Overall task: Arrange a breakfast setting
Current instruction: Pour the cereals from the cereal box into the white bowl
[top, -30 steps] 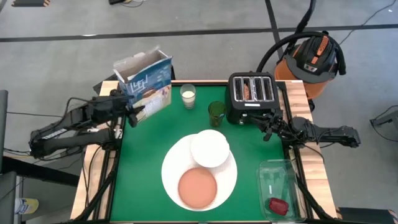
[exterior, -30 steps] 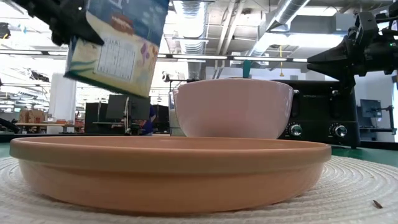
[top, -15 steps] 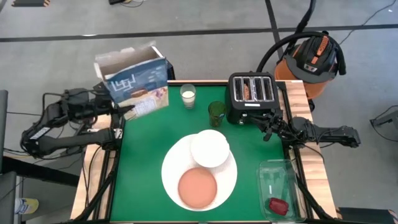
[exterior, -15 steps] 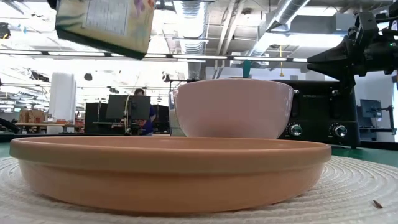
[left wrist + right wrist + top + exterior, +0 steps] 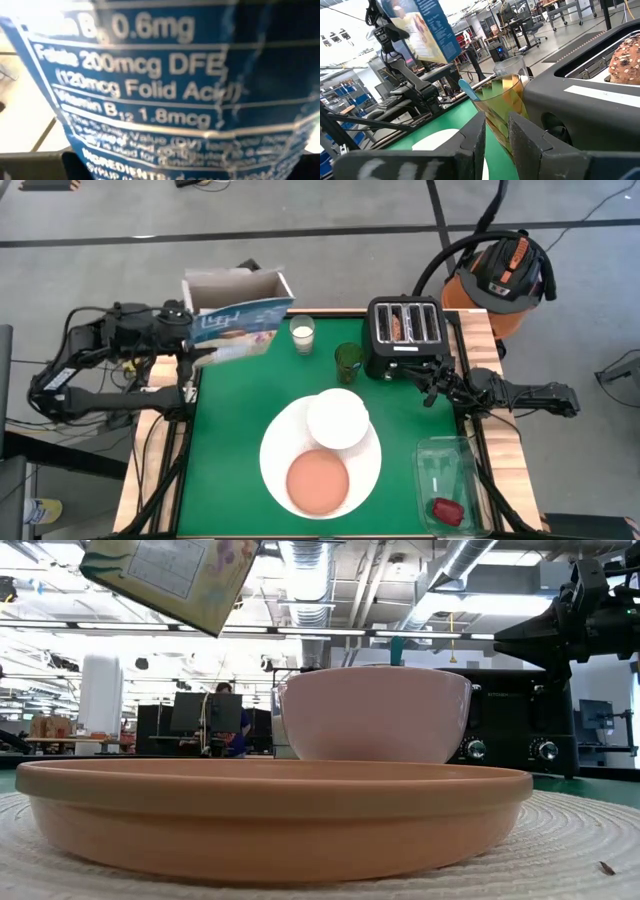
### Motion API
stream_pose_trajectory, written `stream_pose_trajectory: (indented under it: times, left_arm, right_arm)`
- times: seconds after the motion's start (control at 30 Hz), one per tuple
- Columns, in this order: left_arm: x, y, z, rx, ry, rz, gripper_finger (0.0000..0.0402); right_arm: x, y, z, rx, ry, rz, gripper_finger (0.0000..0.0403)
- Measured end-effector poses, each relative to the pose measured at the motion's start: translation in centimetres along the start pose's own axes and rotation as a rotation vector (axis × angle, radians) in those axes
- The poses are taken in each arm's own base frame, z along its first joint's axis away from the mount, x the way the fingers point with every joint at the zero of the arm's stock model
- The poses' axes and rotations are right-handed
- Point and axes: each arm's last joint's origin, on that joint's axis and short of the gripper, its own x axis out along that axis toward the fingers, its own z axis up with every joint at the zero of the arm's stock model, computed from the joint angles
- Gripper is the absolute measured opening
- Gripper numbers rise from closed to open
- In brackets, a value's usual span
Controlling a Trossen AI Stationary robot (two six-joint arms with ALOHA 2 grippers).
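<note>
The blue cereal box [image 5: 240, 325] hangs in the air over the table's far left corner, tilted, with its open top [image 5: 235, 285] upward. It also shows in the low view [image 5: 170, 575]. My left gripper [image 5: 195, 340] is shut on it. The white bowl [image 5: 337, 418] and the salmon-pink plate [image 5: 318, 480] sit on the large white woven placemat. A dark-red item [image 5: 447, 510] lies in the clear tray. A brown seeded bread [image 5: 625, 60] sits in a toaster slot. My right gripper [image 5: 430, 385] waits in front of the toaster, its fingers close together and empty. My left gripper holds the cereal box across its narrow printed side panel [image 5: 150, 90], one finger on each broad face. It comes slanting down from the table's left side. The box is lifted clear of the table and tilted. The panel fills the wrist view and hides the fingertips.
A black four-slot toaster [image 5: 405, 335] stands at the far right. A glass of milk [image 5: 302, 333] and a green cup [image 5: 348, 360] with a blue handle [image 5: 467, 90] in it stand left of it. The clear tray [image 5: 450, 475] lies at the near right.
My left gripper has risen with the cereal box, swinging toward the table's left edge and then back. The box stands higher than before, near the top of the low view, and has tipped further. My right arm has kept still.
</note>
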Motion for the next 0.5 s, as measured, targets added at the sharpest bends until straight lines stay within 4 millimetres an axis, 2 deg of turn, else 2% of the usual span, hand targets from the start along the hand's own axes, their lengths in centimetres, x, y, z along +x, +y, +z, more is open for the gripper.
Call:
stream_pose_trajectory:
  times: [0.33,0.5]
  left_arm:
    - [0.4,0.6,2.9,0.156,0.113,-0.017,0.023]
    - [1.5,0.9,3.9,0.227,0.209,0.01,0.023]
  right_arm:
    - [0.0,0.0,0.0,0.0,0.0,0.0,0.0107]
    - [0.0,0.0,0.0,0.0,0.0,0.0,0.0107]
